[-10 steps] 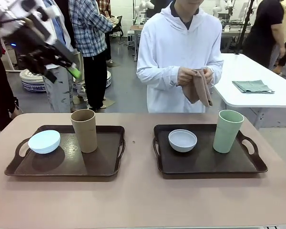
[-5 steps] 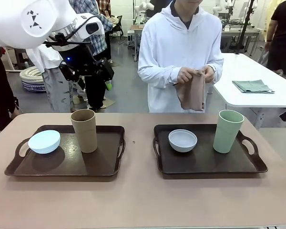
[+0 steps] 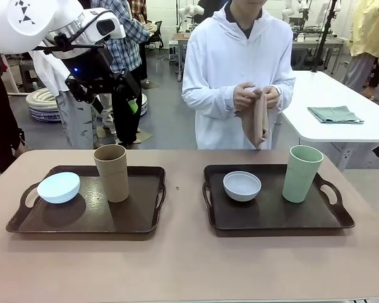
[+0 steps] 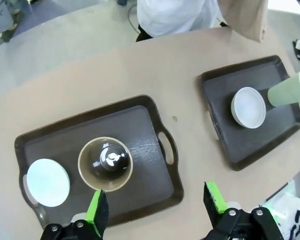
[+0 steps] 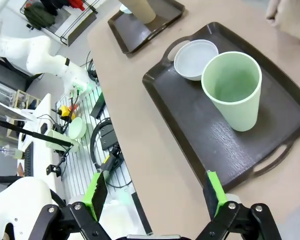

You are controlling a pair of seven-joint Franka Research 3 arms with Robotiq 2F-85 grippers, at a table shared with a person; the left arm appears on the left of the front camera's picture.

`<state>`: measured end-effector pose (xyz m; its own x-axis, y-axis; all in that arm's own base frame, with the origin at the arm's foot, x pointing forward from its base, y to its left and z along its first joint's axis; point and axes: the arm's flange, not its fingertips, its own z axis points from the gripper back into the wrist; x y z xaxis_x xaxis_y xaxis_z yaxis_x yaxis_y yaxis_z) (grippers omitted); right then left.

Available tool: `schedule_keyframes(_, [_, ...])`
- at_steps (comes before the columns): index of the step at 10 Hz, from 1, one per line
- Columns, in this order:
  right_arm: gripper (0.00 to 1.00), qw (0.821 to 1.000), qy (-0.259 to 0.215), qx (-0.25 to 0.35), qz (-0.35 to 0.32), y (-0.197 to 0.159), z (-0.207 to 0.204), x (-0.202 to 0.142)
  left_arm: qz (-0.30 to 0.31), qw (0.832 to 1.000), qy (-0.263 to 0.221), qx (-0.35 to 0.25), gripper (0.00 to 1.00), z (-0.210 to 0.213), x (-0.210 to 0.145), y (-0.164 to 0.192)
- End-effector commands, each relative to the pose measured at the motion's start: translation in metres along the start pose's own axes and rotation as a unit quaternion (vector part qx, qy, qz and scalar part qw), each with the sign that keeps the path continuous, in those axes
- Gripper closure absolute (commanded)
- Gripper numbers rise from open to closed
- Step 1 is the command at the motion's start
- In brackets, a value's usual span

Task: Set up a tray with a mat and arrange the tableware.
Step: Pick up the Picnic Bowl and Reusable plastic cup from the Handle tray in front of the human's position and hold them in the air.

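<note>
Start nearest you: the low part of the frame is bare brown surface (image 3: 189, 265). Just past it lie two dark trays, side by side and apart.

On the left tray (image 3: 136, 211), in the lower left of the frame, the pale blue bowl (image 3: 58, 187) sits at the left end by the handle. The tan brown cup (image 3: 112, 173) stands upright near the middle. On the right tray (image 3: 271, 214), the greyish white bowl (image 3: 242, 185) sits at the left end. The pale green cup (image 3: 301, 174) stands upright at the right end. No mat lies under any of them yet.

Your left fingers (image 4: 95, 207) are spread wide with nothing between them. They hang high over the left tray, near the tan brown cup. Your right fingers (image 5: 212, 190) are spread wide too and hold nothing. They look down on the pale green cup.

I think the bowls and cups are light, hard and smooth, so they can slip. The cups are tall and may tip, so take one around its middle. Take a bowl by its rim, one finger inside and one outside.

Farthest off, at the top middle of the frame, the person's hands (image 3: 245, 96) pinch the mat (image 3: 259, 123) by its top edge. It hangs down soft and floppy, so I think it will fold if you grab one corner.
</note>
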<state>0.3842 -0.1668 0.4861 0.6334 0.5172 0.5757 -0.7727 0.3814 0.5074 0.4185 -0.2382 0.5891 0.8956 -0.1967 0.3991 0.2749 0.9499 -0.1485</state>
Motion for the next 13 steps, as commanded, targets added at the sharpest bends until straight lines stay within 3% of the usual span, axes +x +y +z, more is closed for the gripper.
schedule_keyframes(1, [0.0, 0.998, 0.023, 0.018, 0.057, -0.022, -0.012, 0.0, 0.048, 0.998, -0.006, -0.031, 0.0, -0.003, 0.018, -0.008])
schedule_keyframes(4, [0.0, 0.985, 0.009, 0.016, 0.171, -0.079, -0.029, -0.019, 0.019, 0.998, 0.038, -0.043, 0.0, -0.025, 0.029, -0.08])
schedule_keyframes(5, [0.0, 0.984, 0.0, -0.022, 0.176, -0.086, -0.04, -0.022, 0.015, 0.998, 0.054, -0.034, 0.0, -0.037, 0.033, -0.103])
schedule_keyframes(7, [0.0, 0.974, 0.015, -0.016, 0.224, -0.088, -0.057, -0.022, 0.023, 0.996, 0.083, -0.028, 0.0, -0.068, 0.042, -0.132])
schedule_keyframes(9, [0.0, 0.974, 0.009, -0.014, 0.226, -0.083, -0.084, -0.013, 0.035, 0.994, 0.099, -0.014, 0.0, -0.095, 0.044, -0.148])
schedule_keyframes(10, [0.0, 0.977, 0.002, -0.042, 0.211, -0.082, -0.093, -0.006, 0.034, 0.994, 0.103, -0.017, 0.0, -0.107, 0.043, -0.149])
schedule_keyframes(13, [0.0, 0.976, 0.017, -0.06, 0.209, -0.082, -0.108, 0.001, 0.04, 0.993, 0.108, -0.01, 0.0, -0.13, 0.042, -0.14])
